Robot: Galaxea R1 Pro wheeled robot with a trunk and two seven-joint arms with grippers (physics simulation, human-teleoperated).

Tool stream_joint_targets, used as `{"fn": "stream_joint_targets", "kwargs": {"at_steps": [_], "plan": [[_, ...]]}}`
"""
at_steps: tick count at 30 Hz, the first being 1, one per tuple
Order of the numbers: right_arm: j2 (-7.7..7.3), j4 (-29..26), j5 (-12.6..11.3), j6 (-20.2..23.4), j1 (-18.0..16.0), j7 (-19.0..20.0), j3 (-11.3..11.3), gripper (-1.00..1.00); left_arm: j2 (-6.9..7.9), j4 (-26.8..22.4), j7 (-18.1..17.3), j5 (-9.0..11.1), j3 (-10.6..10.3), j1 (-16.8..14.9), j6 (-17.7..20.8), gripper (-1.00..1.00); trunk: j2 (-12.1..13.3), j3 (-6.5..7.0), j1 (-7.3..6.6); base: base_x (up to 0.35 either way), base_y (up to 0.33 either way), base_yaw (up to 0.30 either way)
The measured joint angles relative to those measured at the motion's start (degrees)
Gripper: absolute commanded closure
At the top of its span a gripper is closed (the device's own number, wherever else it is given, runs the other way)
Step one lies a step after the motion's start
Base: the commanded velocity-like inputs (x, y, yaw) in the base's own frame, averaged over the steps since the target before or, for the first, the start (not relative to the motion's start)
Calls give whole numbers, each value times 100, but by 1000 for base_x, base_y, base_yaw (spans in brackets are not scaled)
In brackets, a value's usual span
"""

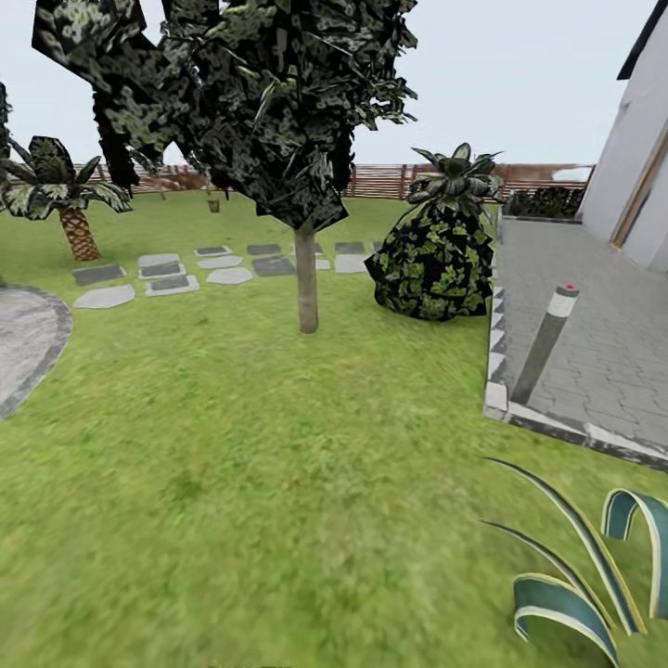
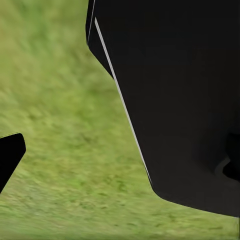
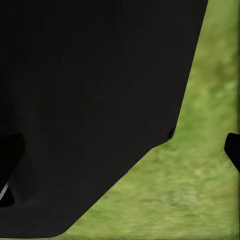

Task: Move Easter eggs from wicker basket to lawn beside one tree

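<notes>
Wide lawn (image 1: 232, 482) of short green grass, running back to a brown slatted fence (image 1: 390, 179) under a pale sky. Grey stepping stones (image 1: 167, 271) scattered across the far grass; curved stone edging (image 1: 42, 357) at left. Right side: grey paved patio (image 1: 594, 315) with a pale kerb, a leaning grey bollard (image 1: 545, 341) with a red dot on top, and a white house wall (image 1: 631, 158) behind.

Thin-trunked small tree (image 1: 306, 278) near mid-lawn, dark blocky canopy overhead. Just right of it, a dark leafy bush (image 1: 436, 264) topped by broad leaves. Small palm (image 1: 74, 227) far left. Striped blade leaves (image 1: 584, 575) in the near right corner.

No sure sight of the basket — perhaps a small brown speck (image 1: 213, 205) by the fence, too small to tell.

Wrist views: blurred grass behind a large black body (image 2: 180, 100) and (image 3: 90, 110); jaws' spread — cannot tell on either arm.
</notes>
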Motion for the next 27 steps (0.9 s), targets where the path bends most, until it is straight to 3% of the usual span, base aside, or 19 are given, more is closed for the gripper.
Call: {"fn": "stream_joint_targets", "kwargs": {"at_steps": [7,27], "plan": [[-7,0,2,-7,0,20,0,-100,2,-1,1,1,4,0,0,-100,0,0,-1,28,0,86],[-8,0,3,-8,0,33,0,-100,10,0,-7,-5,3,0,0,-100,0,0,-3,307,0,1]]}}
